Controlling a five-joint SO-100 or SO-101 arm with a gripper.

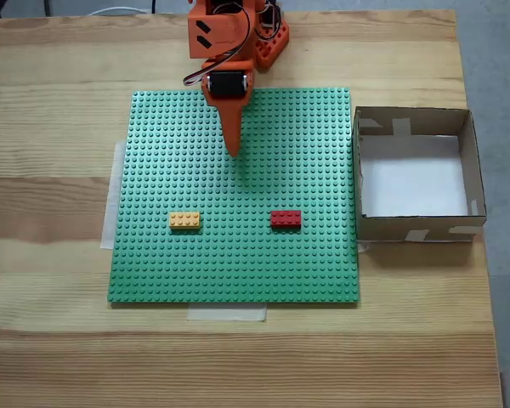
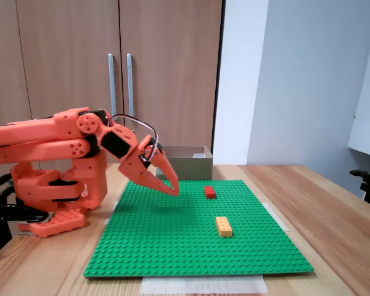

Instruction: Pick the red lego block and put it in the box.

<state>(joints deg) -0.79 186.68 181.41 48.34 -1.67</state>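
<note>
Since nothing is gripped yet, the task looks barely begun. Going left to right in the top-down fixed view, the yellow brick [image 1: 184,221] sits at about 8 o'clock from the green plate's [image 1: 153,263] middle. The gripper [image 1: 233,150], jaws together and empty, hangs over the plate near 12 o'clock. The red block [image 1: 286,218] lies at about 5 o'clock from the gripper, well apart from it. The box [image 1: 474,170], empty, stands at 3 o'clock just beside the plate. Reach, grasp, carry and drop all remain.
</note>
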